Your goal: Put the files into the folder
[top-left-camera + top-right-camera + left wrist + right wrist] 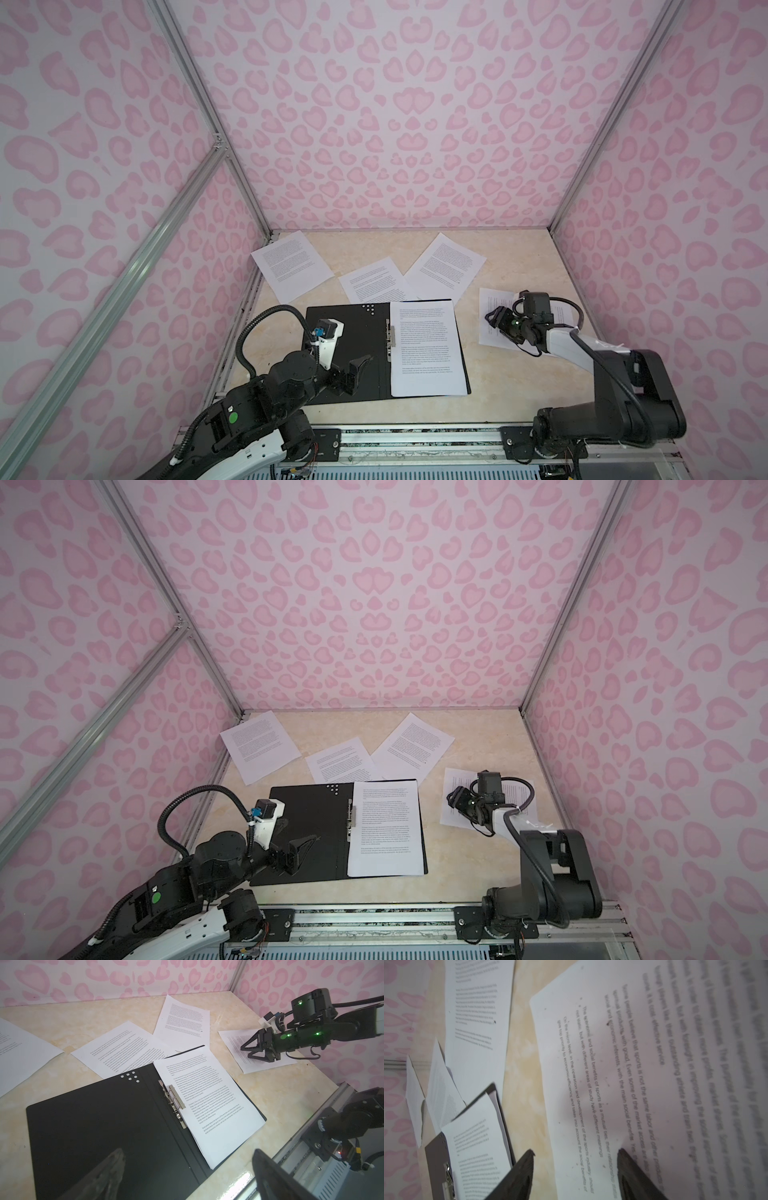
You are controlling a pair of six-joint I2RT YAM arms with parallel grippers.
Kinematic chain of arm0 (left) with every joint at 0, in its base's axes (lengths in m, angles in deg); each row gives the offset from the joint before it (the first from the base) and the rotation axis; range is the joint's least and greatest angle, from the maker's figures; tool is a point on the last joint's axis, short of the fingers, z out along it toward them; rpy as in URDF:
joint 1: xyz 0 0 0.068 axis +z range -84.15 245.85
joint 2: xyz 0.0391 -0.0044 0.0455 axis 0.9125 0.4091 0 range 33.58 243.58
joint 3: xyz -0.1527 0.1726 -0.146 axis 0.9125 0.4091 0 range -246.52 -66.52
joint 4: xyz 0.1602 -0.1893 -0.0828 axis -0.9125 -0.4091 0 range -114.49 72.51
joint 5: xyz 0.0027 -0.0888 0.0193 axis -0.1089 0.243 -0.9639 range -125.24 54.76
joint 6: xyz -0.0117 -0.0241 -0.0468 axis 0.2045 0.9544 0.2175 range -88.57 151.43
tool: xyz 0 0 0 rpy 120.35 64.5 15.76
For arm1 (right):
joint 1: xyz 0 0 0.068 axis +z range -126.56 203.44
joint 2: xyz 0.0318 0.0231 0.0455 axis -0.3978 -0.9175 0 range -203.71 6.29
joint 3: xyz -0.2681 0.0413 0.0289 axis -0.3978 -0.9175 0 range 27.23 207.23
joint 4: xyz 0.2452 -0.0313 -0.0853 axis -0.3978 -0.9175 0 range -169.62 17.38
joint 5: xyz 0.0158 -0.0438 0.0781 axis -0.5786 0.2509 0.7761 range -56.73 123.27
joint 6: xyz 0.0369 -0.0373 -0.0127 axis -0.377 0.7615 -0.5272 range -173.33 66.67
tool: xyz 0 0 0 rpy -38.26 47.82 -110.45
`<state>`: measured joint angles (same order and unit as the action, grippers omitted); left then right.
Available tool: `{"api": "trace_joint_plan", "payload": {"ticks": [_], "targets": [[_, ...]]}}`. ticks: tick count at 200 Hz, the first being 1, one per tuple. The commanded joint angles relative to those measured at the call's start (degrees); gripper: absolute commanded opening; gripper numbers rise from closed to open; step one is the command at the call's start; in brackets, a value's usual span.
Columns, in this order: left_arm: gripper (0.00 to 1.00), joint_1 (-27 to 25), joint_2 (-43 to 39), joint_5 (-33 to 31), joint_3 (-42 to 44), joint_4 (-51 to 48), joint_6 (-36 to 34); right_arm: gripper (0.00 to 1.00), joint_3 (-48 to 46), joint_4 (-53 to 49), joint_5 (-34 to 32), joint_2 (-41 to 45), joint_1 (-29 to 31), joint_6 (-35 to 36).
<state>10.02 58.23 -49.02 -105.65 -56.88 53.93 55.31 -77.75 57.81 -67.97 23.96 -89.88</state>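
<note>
Marble tabletop [498, 386] carries the open folder [365, 332], black inside up, beneath the left gripper [189, 1157], jaws released wide. The right wrist view shows the right gripper [575, 1152], jaws parted and empty, straddling the short edge of a loose sheet [654, 1064], whose long axis runs from jaw to jaw

"Some people believe that sports is not the same labor" on a loose sheet [643, 1028]

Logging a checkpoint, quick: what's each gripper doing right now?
Left gripper: open, empty, above the folder, over its black inside cover.
Right gripper: open, empty, low over the edge of a loose sheet.
</note>
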Motion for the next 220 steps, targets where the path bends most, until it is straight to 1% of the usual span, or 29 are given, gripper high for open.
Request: {"api": "trace_joint_plan", "payload": {"ticks": [1,12,18,30,42,66,81,94,103,117,141,157,179,194,205,220], "targets": [[0.97,0.0,5.0,5.9,-0.5,5.5,1.1,0.68,0.0,-11.7,0.7,10.0,-2.3,2.8],[0.97,0.0,9.8,10.4,-0.5,9.7,1.9,0.71,0.0,-12.9,-2.3,15.5,-5.4,3.0],[0.97,0.0,13.3,13.2,-0.9,11.9,1.9,0.76,-0.1,-13.1,-3.5,17.5,-7.8,2.9],[0.97,-0.1,21.1,16.7,-3.0,15.4,2.2,0.81,0.4,-13.5,-3.5,19.1,-12.1,2.6],[0.97,-0.1,29.7,18.4,-6.6,17.5,3.6,0.85,1.5,-14.2,-4.0,18.2,-15.3,2.3],[0.97,-0.1,47.2,26.4,-16.6,18.9,3.3,0.87,2.6,-14.3,-6.3,14.2,-19.8,1.1],[0.97,-0.2,56.3,27.9,-23.1,18.6,2.9,0.87,2.5,-13.4,-7.9,12.1,-21.9,0.9],[0.97,-0.2,62.3,28.6,-27.4,18.7,2.7,0.86,2.1,-11.6,-7.4,10.6,-22.8,0.9],[0.97,-0.2,65.9,29.1,-30.7,18.5,2.1,0.86,2.2,-11.1,-8.0,9.6,-22.9,2.2],[0.97,-0.2,71.5,29.3,-36.5,17.4,1.1,0.86,1.6,-8.7,-8.0,8.0,-22.9,2.2],[0.98,0.0,80.5,29.9,-46.2,16.4,0.5,0.84,1.2,-4.4,-3.7,4.1,-22.7,3.1],[0.99,0.2,85.6,30.9,-51.5,15.7,0.8,0.84,1.3,-1.9,-2.7,1.4,-21.9,4.1],[0.99,0.4,89.0,31.8,-55.4,15.9,1.8,0.82,3.8,-2.1,-1.7,-3.3,-21.1,6.0],[1.00,0.5,90.0,32.2,-56.4,16.3,2.1,0.82,5.5,-0.6,-0.2,-7.1,-19.2,6.8],[0.99,1.0,90.5,32.4,-57.0,16.3,2.4,0.81,7.6,-0.2,1.6,-10.9,-16.3,7.6],[0.99,1.7,90.8,33.2,-56.9,16.9,3.2,0.80,9.7,0.8,1.4,-14.3,-12.6,8.4]]}}
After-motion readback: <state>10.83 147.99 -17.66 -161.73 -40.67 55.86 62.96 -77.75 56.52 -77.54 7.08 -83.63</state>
